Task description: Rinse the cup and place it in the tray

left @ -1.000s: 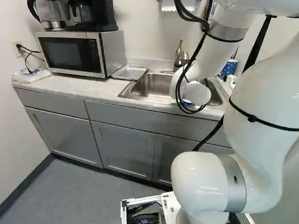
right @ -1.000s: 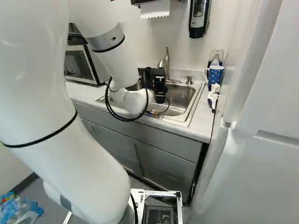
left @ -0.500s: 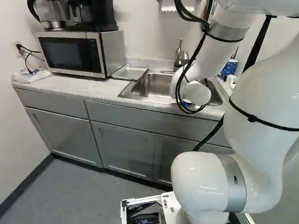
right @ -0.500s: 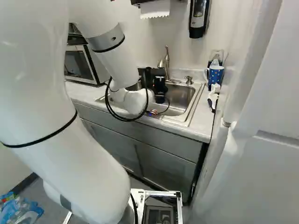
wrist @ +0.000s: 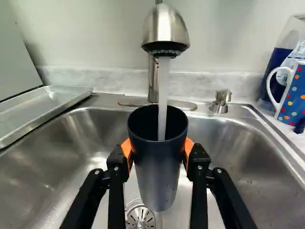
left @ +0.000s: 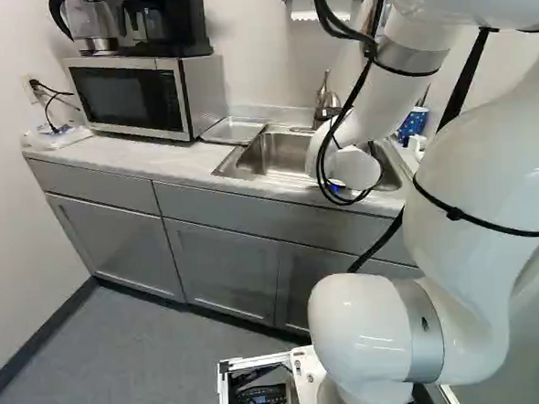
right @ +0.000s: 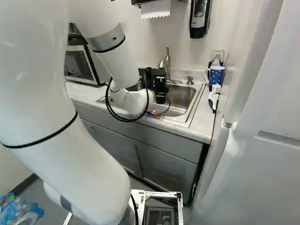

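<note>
Your gripper (right: 160, 85) is over the stainless sink (wrist: 245, 160), its fingers spread a cup's width, orange pads (wrist: 189, 146) pressed to opposite sides of the smooth, dark, tapering cup (wrist: 157, 167). You have the cup roughly upright above the round, slotted drain (wrist: 141, 217); water (wrist: 163, 93) streams into it from the satin-metal faucet (wrist: 165, 27). Beside the basin lies your shallow, straight-rimmed metal tray (wrist: 44, 108); across from it stands a glossy blue dotted mug (wrist: 294, 98).

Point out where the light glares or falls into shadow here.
Wrist view: bright reflections on the steel sink, deep shadow inside the dark cup; left base view: small white highlights on the arm's glossy casing; right base view: a soft glint high on the arm.
</note>
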Tool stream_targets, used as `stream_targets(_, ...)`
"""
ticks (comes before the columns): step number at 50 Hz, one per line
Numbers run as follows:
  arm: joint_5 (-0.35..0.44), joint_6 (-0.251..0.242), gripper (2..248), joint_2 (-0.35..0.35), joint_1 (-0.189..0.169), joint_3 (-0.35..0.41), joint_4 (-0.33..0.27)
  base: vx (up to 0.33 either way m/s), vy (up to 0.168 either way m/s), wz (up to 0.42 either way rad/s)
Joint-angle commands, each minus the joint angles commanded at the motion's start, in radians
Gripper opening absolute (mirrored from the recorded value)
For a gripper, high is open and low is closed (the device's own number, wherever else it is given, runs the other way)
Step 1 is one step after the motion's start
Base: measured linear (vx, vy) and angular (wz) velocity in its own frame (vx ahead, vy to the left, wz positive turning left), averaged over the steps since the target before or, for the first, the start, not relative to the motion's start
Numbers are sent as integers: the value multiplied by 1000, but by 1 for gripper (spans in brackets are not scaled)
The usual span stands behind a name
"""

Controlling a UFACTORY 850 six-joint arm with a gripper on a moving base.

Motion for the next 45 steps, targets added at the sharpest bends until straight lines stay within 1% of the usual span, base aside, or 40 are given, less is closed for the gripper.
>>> stream_targets(45, 0, 0, 123, 0, 0, 0, 0, 0, 0, 0)
